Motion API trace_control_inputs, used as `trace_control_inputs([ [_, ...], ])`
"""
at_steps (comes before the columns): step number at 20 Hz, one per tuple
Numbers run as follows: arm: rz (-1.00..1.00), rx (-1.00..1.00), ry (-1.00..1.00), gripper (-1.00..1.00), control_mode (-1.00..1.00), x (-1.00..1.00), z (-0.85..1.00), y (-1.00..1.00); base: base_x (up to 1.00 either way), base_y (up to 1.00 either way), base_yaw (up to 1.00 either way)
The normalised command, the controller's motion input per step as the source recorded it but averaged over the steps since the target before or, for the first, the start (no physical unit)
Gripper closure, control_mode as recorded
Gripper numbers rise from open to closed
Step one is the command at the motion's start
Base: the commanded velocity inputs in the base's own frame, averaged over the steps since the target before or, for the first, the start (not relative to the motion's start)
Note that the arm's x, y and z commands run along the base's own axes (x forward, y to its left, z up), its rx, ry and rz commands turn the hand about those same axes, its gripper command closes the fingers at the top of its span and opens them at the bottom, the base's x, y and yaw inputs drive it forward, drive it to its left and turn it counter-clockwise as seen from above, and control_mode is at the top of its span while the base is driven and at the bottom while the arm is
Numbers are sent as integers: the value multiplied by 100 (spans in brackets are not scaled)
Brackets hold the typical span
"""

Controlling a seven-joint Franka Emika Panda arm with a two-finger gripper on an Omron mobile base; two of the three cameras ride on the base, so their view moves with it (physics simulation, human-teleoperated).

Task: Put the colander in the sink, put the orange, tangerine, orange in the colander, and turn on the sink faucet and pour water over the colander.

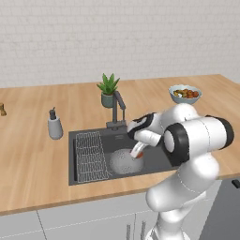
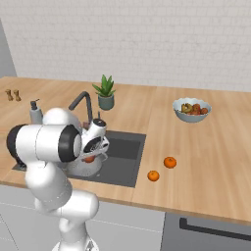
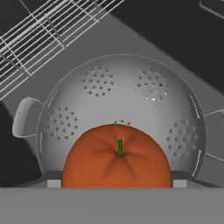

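Observation:
The grey metal colander [image 1: 123, 162] [image 2: 84, 170] [image 3: 124, 89] sits in the dark sink [image 1: 157, 158] [image 2: 123, 147], beside the wire rack [image 1: 89, 157]. My gripper [image 1: 138, 152] [image 2: 91, 155] [image 3: 117, 183] hangs just over the colander's bowl, shut on an orange [image 3: 117, 155] [image 1: 139, 154] [image 2: 88, 159] whose green stem faces the hand camera. Two more round orange fruits [image 2: 170, 162] [image 2: 153, 175] lie on the counter right of the sink; which is the tangerine I cannot tell. The dark faucet [image 1: 117, 110] [image 2: 82, 102] stands behind the sink, and no water runs.
A pale bowl of mixed fruit [image 1: 185, 93] [image 2: 192, 110] stands at the back right. A potted plant [image 1: 108, 91] [image 2: 105, 93] is behind the faucet, and a grey soap dispenser [image 1: 55, 125] [image 2: 35, 112] is left of the sink. Small shakers [image 2: 12, 95] stand far left.

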Motion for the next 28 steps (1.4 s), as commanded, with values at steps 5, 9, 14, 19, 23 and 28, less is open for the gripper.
trace_control_inputs([
  [5,13,0,0,100,-100,16,-37,0,0,0,0],
  [9,11,0,0,100,-100,8,-35,1,0,0,0],
  [14,9,0,0,100,-100,11,-46,5,0,0,0],
  [19,8,0,-3,100,-100,11,-42,5,0,0,0],
  [23,7,0,-5,100,-100,7,-35,5,0,0,0],
  [28,2,2,-12,-100,-100,-2,-3,0,0,0,0],
])
